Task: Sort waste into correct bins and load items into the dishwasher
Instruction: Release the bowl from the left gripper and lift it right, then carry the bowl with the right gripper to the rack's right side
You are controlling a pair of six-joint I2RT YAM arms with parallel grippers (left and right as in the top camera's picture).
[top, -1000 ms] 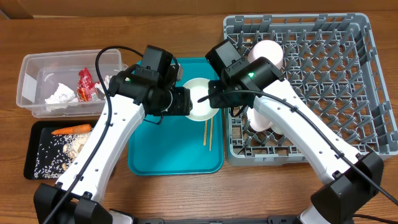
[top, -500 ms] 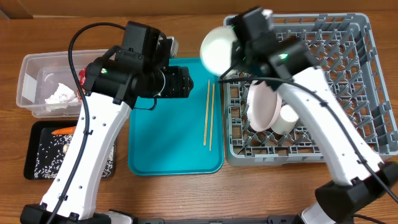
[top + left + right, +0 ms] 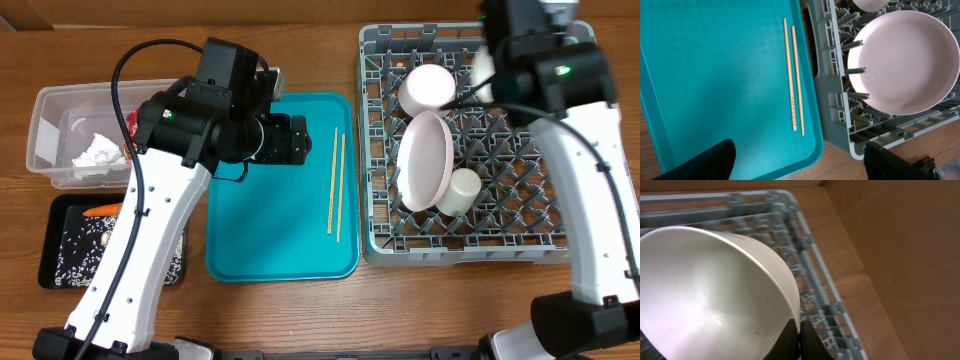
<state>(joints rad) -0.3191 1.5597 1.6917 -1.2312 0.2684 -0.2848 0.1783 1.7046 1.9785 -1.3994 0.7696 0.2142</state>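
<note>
My right gripper [image 3: 800, 336] is shut on the rim of a white bowl [image 3: 705, 295] and holds it above the far part of the grey dish rack [image 3: 790, 227]. In the overhead view the right arm hides most of that bowl. The rack [image 3: 560, 235] holds a pink-white plate [image 3: 425, 160] on edge, another white bowl [image 3: 428, 88] and a small white cup [image 3: 462, 190]. Two wooden chopsticks [image 3: 335, 185] lie on the teal tray [image 3: 270, 250]. My left gripper [image 3: 800, 165] is open and empty above that tray, left of the chopsticks [image 3: 792, 75].
The clear tub [image 3: 50, 110] at the left holds white tissues [image 3: 97, 152] and a red wrapper [image 3: 133, 125]. The black tray [image 3: 60, 215] in front of it holds a carrot [image 3: 105, 210] and food scraps. A brown cardboard wall stands behind the rack.
My right arm took the white bowl from my left gripper and carried it right, over the rack's far side. My left arm rose.
</note>
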